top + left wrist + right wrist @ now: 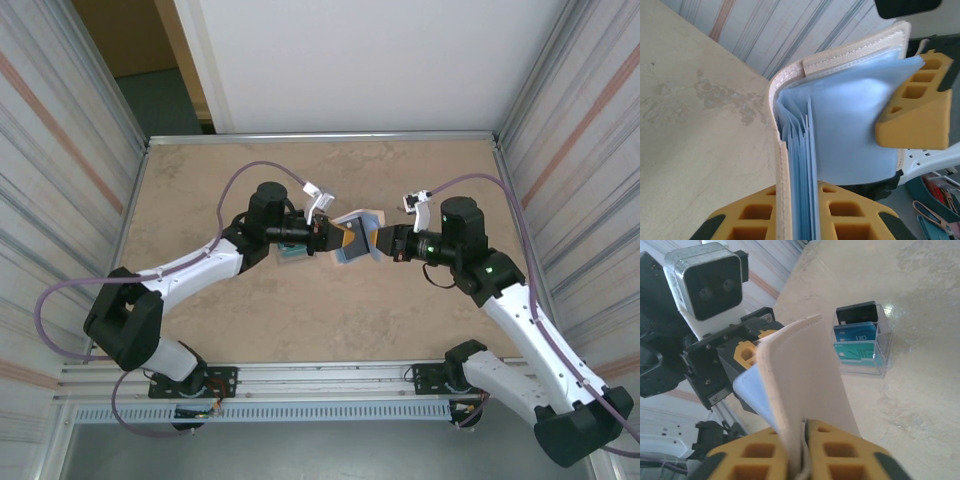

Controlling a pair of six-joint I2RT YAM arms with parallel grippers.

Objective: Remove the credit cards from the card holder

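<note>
The card holder is held open in mid-air, one cover clenched by the left gripper from nine o'clock, the other by the right gripper from three, while the credit cards stand at eight o'clock, nearer the left gripper.

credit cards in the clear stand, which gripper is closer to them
Left. In the top view the left gripper is right beside the credit cards; the right gripper is farther off, across the card holder.
</note>
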